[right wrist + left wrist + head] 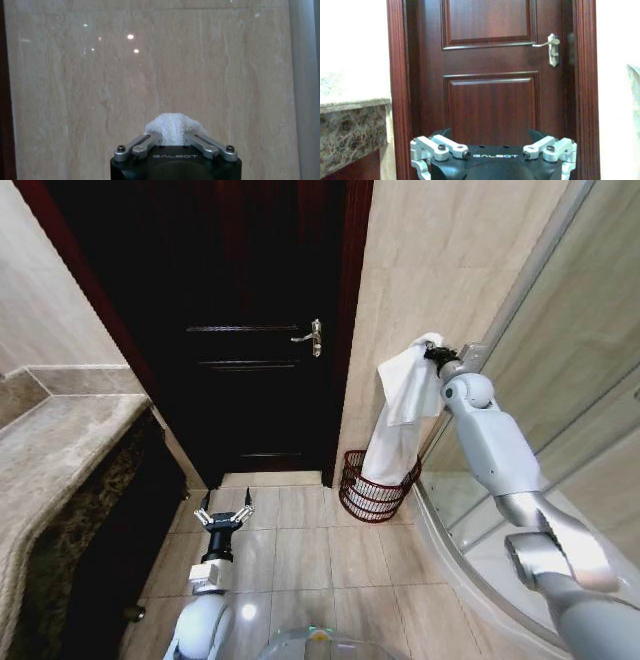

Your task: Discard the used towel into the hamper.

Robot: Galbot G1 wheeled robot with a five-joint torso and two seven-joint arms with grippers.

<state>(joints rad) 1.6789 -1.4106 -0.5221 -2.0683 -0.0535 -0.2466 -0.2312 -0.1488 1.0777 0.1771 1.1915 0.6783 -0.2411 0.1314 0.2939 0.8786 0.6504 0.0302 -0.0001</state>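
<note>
Head view, nearest first: the left gripper [224,513] is parked low over the floor tiles [300,550], its fingers spread and holding nothing. It points toward the dark wooden door [250,380], which lies well beyond it, and the stone counter [60,450] stands off to its left. This arm appears idle, kept clear of the working side.

Farther off, the right gripper [433,352] is raised high beside the tiled wall [440,260] next to the shower enclosure glass [580,360]. Its fingers are pinched on the top fold of the white towel [400,410]. In the right wrist view, a tuft of the towel [172,127] bulges between the closed fingers.

The towel hangs straight down from the gripper, and its lower end reaches into the hamper [378,488], which stands on the floor directly below the gripper against the wall. The high grip probably keeps the cloth gathered over the hamper opening, so a release should drop it inside.
</note>
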